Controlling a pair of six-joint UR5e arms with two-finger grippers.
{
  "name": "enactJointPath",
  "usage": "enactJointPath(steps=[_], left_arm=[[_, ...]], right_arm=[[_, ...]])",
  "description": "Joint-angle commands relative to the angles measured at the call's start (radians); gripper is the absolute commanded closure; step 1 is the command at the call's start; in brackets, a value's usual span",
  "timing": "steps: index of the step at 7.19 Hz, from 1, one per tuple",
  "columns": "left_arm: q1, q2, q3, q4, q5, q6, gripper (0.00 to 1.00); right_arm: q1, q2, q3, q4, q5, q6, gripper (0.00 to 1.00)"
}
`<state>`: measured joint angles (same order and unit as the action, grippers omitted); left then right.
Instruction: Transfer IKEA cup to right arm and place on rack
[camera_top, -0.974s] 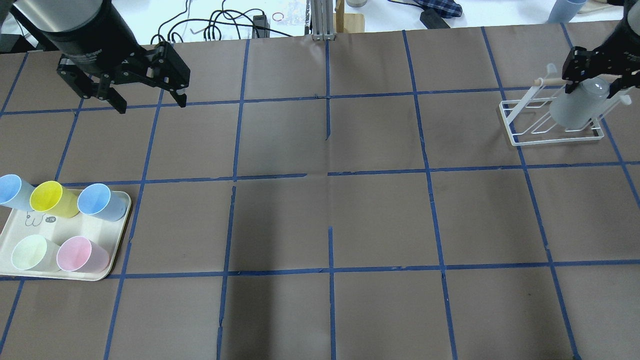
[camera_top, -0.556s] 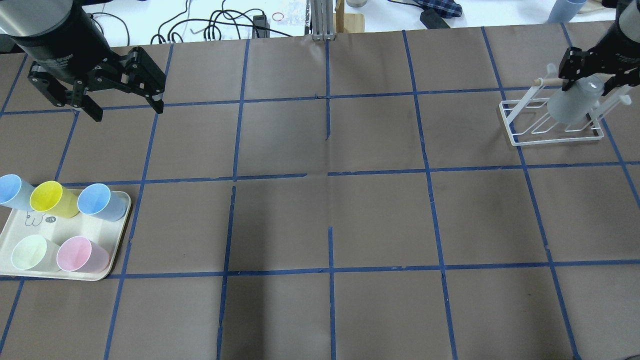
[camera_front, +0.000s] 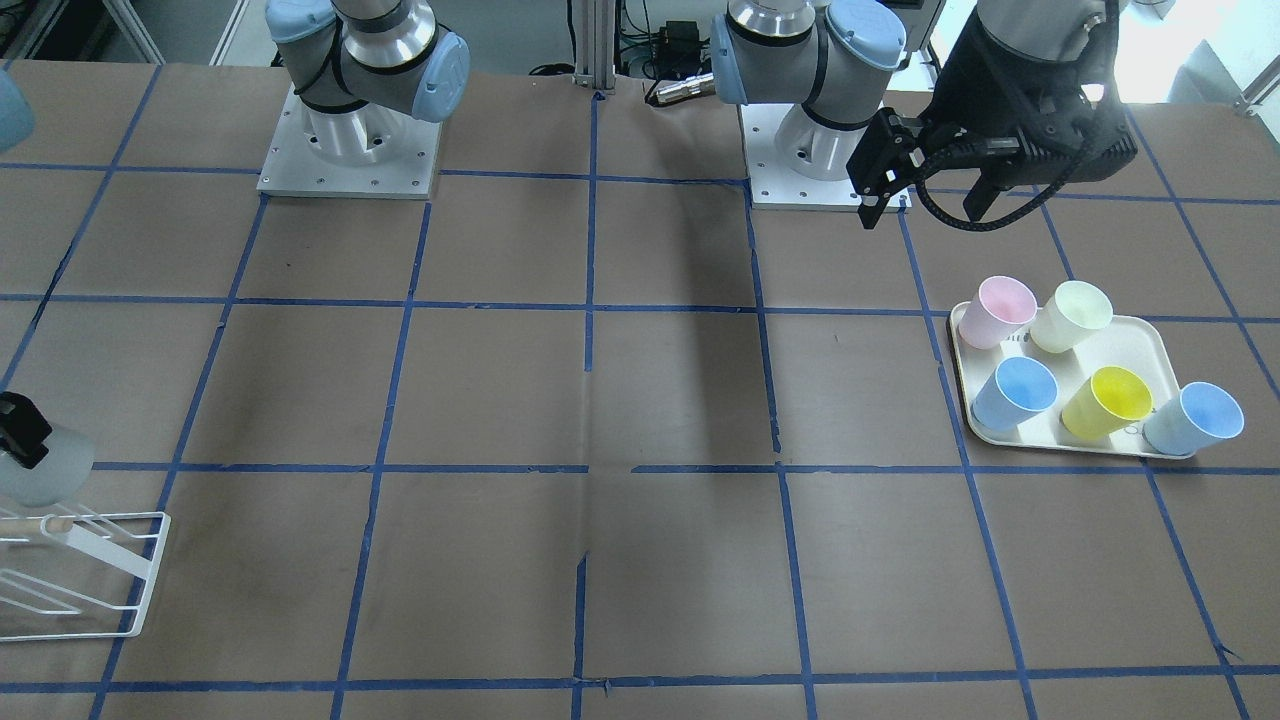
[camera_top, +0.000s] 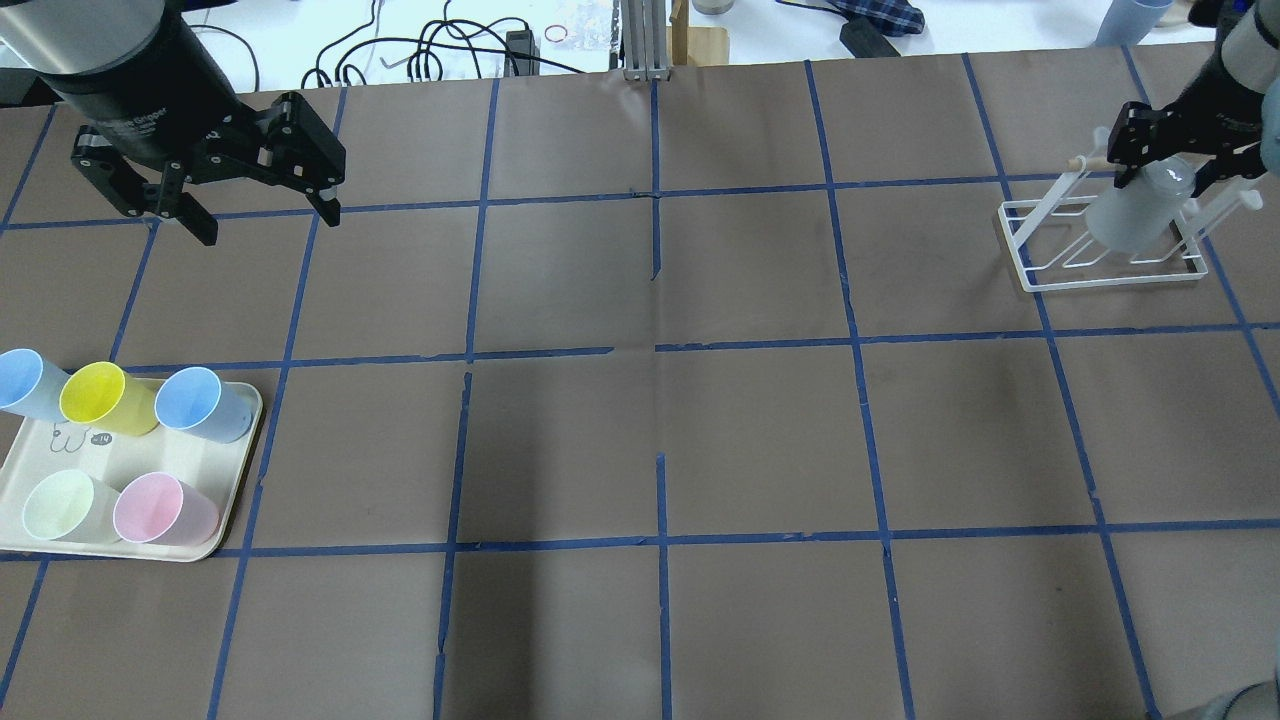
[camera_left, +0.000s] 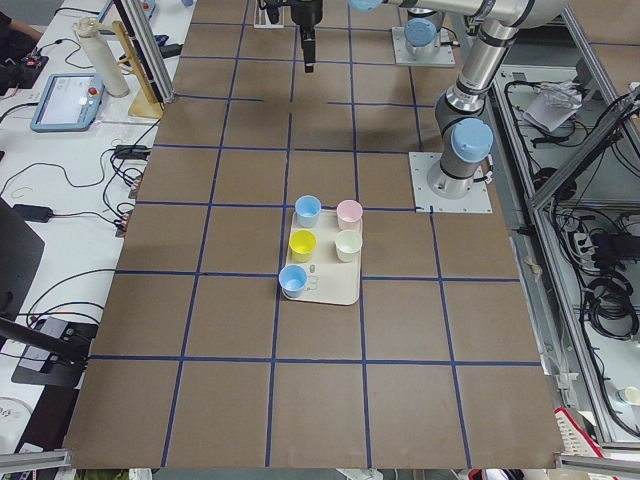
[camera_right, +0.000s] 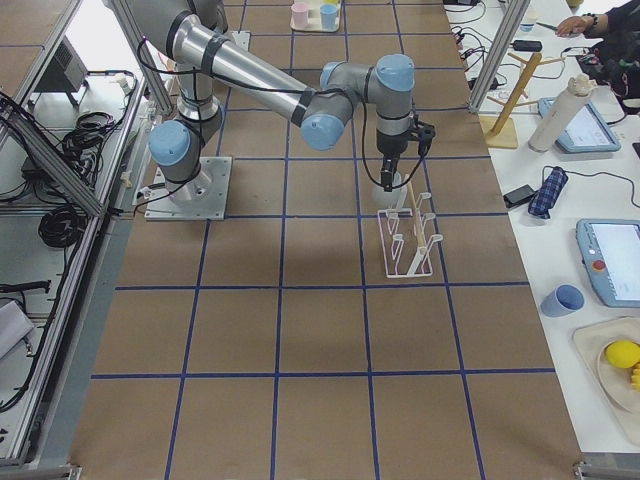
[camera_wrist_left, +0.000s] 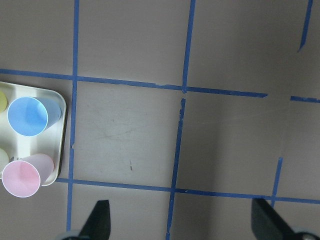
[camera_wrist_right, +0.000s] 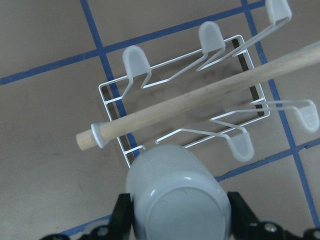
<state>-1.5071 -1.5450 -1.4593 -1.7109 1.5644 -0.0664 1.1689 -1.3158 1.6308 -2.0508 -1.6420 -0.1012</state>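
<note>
The right claw (camera_wrist_right: 178, 216) grips the upturned IKEA cup (camera_wrist_right: 175, 192) at its base, near the rack (camera_wrist_right: 200, 95).

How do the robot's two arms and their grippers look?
The left arm and right arm are silver tubes with light-blue joint caps. The left gripper and right gripper are black, with two fingers each; a ribbed black cable loops at the left one.
</note>
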Motion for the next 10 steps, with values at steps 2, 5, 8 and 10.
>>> enactJointPath(steps=[2, 5, 8, 10], left_arm=[[-0.002, 0.002, 0.011, 0.008, -0.009, -0.012, 0.0], [-0.002, 0.002, 0.011, 0.008, -0.011, -0.012, 0.0], [-0.002, 0.006, 0.013, 0.008, -0.012, -0.01, 0.0], [-0.002, 0.003, 0.013, 0.008, -0.009, -0.009, 0.0]], right_arm=[[0.0, 0.029, 0.0, 0.0, 0.001, 0.0, 0.8], [0.002, 0.055, -0.005, -0.074, 0.011, 0.002, 0.0], [0.011, -0.011, -0.008, -0.042, 0.011, 0.002, 0.0], [0.014, -0.113, -0.017, 0.1, 0.013, 0.009, 0.0]])
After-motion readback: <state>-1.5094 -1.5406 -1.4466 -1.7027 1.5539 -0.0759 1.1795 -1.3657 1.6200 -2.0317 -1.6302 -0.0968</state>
